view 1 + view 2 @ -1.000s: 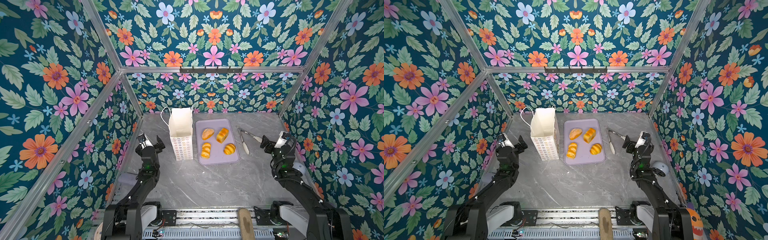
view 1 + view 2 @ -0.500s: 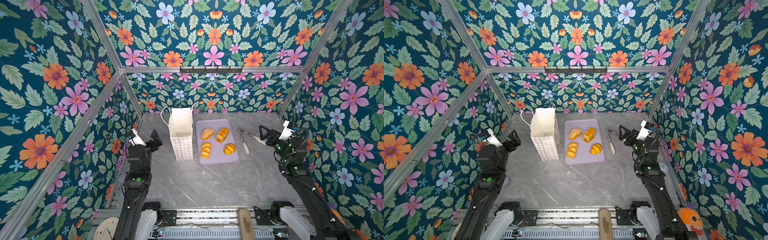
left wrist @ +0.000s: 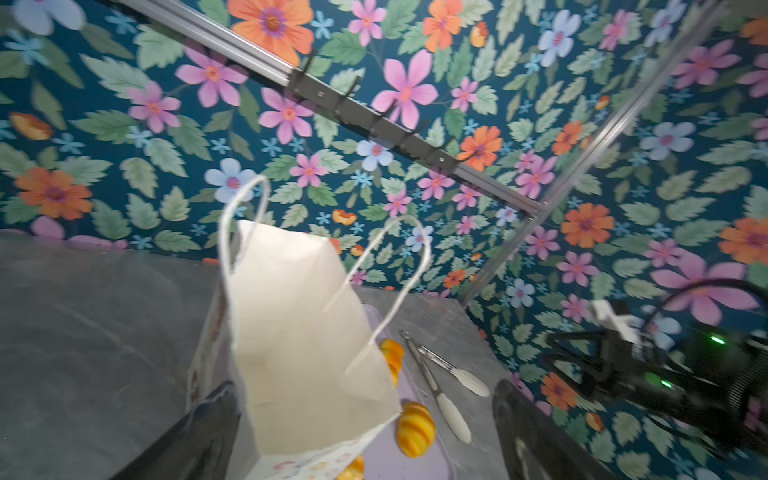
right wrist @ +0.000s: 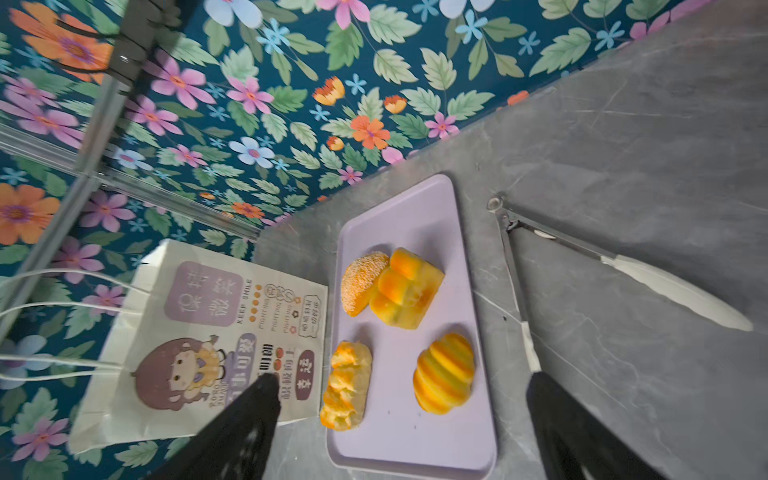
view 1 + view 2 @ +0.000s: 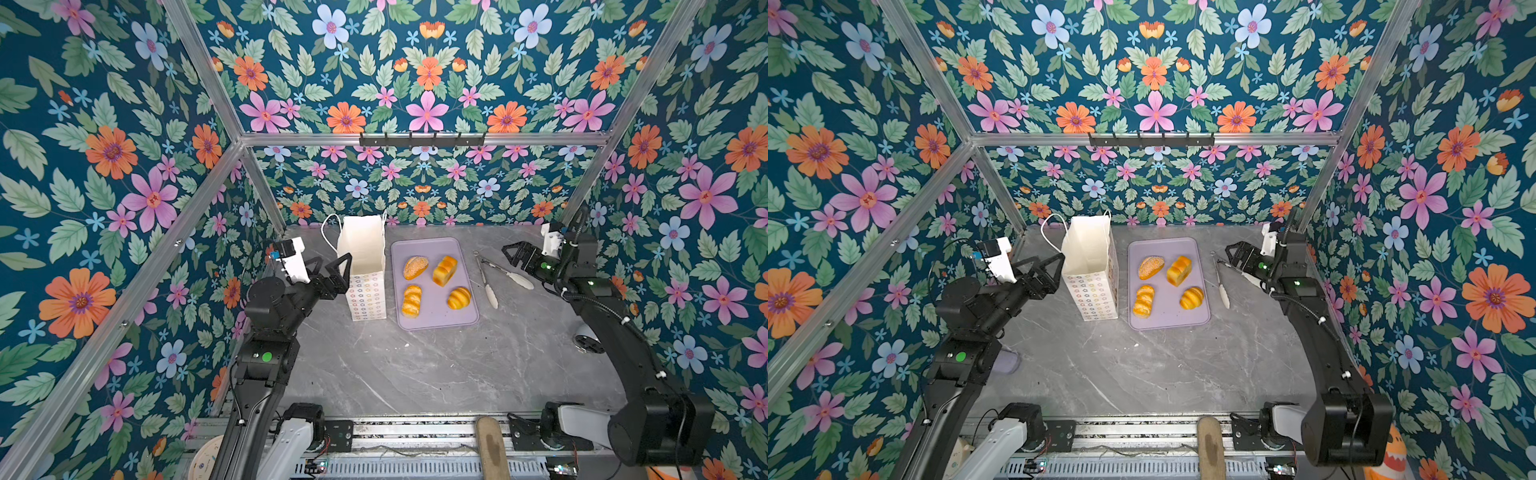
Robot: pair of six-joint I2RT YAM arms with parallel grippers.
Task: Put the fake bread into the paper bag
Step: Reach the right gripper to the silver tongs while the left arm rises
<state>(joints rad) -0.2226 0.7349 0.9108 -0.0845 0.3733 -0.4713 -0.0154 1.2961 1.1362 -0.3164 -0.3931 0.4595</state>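
Down at the near edge the grey table [image 5: 395,374] is bare, so nothing has landed there. A little further in, on the left, the left gripper [image 5: 332,266] hangs high beside the upper left edge of the paper bag [image 5: 365,286]. Its jaws are spread wide and hold nothing. Whether it touches the paper, I cannot tell.

The bag stands upright with its mouth open, and the left wrist view looks right down into it: only white paper shows inside, no bread that I can see.

Just to the right of the bag lies the lilac tray [image 5: 436,316], and all four breads sit on it. On its near half are the ridged long loaf [image 5: 411,300] and the striped bun [image 5: 459,298]. Behind them are the seeded roll [image 5: 415,267] and the blocky loaf [image 5: 444,270].

Right of the tray a pair of tongs [image 5: 491,296] lies flat on the table, untouched. Above their far end is the right gripper [image 5: 513,255], jaws apart and empty, off to the side of the tray.

So the score reads zero bagged, four to go. By my reckoning this is the opening approach, with every pick and drop yet to be done.
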